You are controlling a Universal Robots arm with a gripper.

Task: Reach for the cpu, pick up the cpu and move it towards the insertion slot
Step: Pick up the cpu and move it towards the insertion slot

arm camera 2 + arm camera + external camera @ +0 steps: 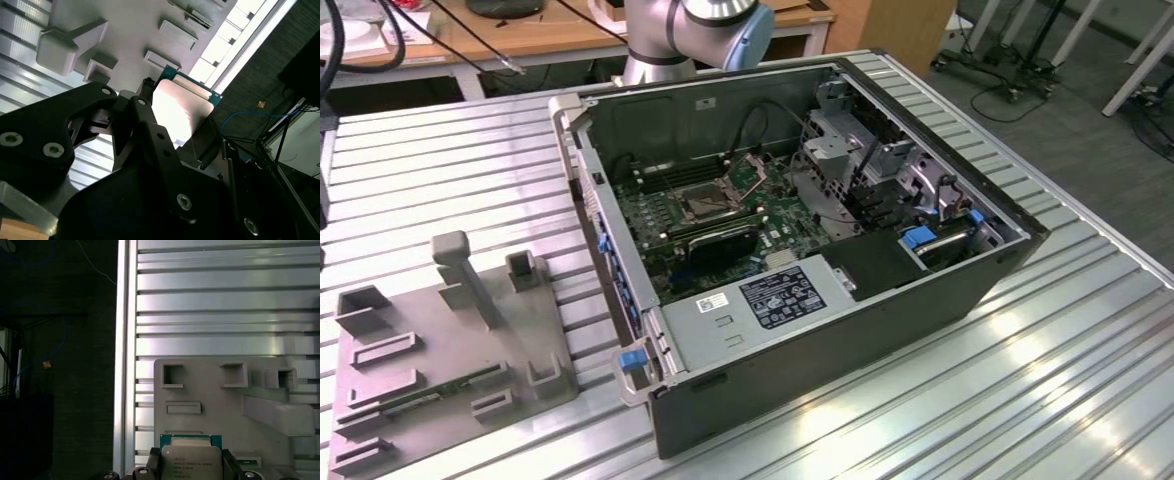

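Observation:
The cpu (190, 459), a flat square chip with a pale metal face and a green rim, sits between my gripper's (190, 466) two dark fingers (152, 460), which are shut on its opposite edges. In the second wrist view the cpu (182, 112) shines pale between the black fingers (145, 107) of the gripper (177, 125). It hangs above the grey plastic fixture plate (220, 402), close to the table's edge. The insertion slot (707, 203), a square socket with a metal frame and dark centre, lies on the green board inside the open computer case (881, 300).
The grey fixture plate (440, 360) with raised posts and recesses lies on the ribbed metal table (1041, 380) at the exterior view's left of the case. The arm's base (687, 30) stands behind the case. Cables and drive cages crowd the case's right half.

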